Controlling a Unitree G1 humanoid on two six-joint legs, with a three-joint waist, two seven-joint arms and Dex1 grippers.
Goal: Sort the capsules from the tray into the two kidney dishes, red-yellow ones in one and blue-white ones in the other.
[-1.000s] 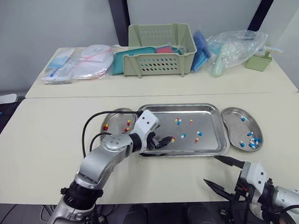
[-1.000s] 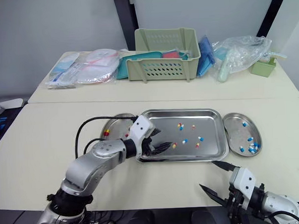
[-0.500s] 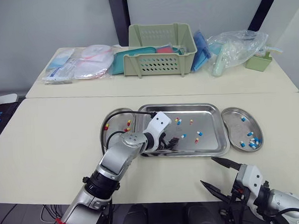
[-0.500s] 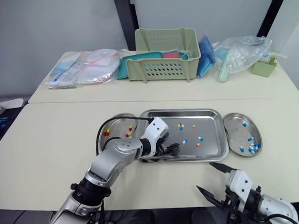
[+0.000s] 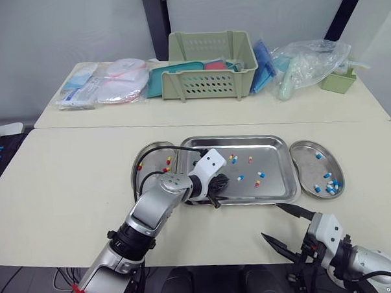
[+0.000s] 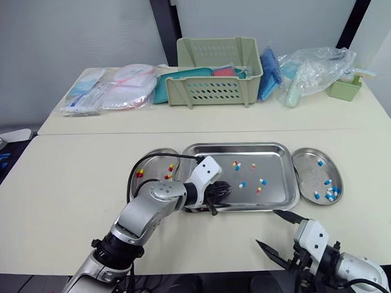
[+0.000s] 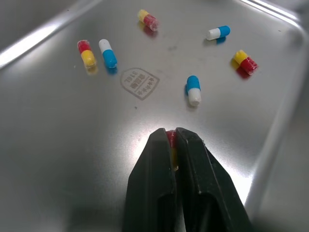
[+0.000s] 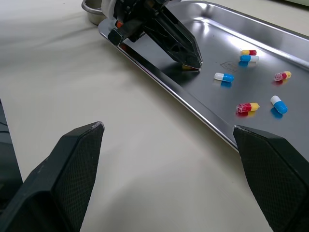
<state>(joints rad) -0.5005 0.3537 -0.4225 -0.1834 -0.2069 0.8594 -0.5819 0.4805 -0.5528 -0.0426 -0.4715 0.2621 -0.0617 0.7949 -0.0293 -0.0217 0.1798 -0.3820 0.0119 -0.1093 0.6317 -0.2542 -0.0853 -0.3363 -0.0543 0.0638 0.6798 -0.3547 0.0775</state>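
The steel tray (image 5: pixel 273 140) lies mid-table with several loose capsules, among them a blue-white capsule (image 7: pixel 193 90) and a red-yellow capsule (image 7: pixel 245 62). My left gripper (image 5: pixel 218 183) rests low over the tray's near left part. Its tips (image 7: pixel 171 133) are shut on a red-yellow capsule (image 7: pixel 170 141). The left kidney dish (image 5: pixel 147 153) holds red-yellow capsules (image 5: pixel 166 166). The right kidney dish (image 5: pixel 305 153) holds blue-white capsules (image 5: pixel 329 185). My right gripper (image 5: pixel 273 222) hovers open over the table's near right part, below the tray's right corner, with nothing in it.
A green basket (image 5: pixel 211 65) stands on the back table, with packets (image 5: pixel 105 84) to its left and a plastic bag (image 5: pixel 305 64) and a small green box (image 5: pixel 338 80) to its right. A seam (image 5: pixel 84 127) separates the two tables.
My left gripper moved right over the tray, lowered, and shut on a red-yellow capsule. The right gripper stayed open and in place.
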